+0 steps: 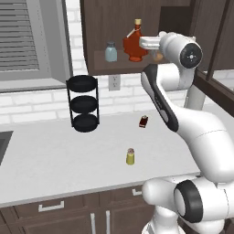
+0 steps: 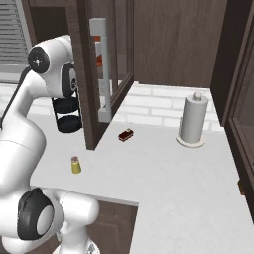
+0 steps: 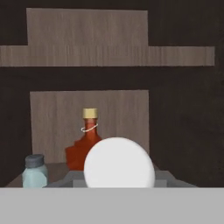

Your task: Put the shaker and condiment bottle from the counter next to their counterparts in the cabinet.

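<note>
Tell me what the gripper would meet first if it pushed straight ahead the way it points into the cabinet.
Most likely the red maple-leaf bottle, which stands nearly dead ahead on the cabinet shelf behind the white cap at the gripper. The pale blue-grey shaker sits off to one side. Depth is hard to judge.

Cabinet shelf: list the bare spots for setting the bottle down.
Free: the shelf strip left of the pale blue-grey shaker, and the small gap between it and the red maple-leaf bottle. Crowded: right of that bottle, where the gripper holds the white-capped bottle.
</note>
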Controlling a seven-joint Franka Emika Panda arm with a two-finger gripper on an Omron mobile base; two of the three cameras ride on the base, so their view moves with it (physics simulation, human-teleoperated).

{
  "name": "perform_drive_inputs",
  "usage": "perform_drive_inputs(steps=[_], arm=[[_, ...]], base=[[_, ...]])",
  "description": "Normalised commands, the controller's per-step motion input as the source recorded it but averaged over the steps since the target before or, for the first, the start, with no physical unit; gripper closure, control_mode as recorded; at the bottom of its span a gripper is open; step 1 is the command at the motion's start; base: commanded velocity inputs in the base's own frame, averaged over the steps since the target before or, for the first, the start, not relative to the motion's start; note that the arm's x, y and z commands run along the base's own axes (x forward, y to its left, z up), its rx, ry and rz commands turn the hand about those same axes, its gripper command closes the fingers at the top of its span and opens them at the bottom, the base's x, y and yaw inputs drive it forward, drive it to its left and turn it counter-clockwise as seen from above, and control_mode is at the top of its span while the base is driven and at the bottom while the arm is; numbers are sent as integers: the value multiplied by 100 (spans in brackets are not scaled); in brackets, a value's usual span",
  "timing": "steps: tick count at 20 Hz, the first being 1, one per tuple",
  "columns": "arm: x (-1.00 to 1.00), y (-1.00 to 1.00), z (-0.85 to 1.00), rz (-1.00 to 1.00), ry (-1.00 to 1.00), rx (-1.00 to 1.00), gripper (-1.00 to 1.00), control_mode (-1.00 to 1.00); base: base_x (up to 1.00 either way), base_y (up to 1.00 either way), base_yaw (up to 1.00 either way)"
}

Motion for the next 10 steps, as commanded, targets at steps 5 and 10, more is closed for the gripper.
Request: perform_drive_inputs(steps=[5, 10], arm=[[0, -1, 0, 0, 0, 0, 100, -100], [4, 0, 0, 0, 1, 0, 100, -100]], base=[[0, 0, 0], [0, 0, 0]])
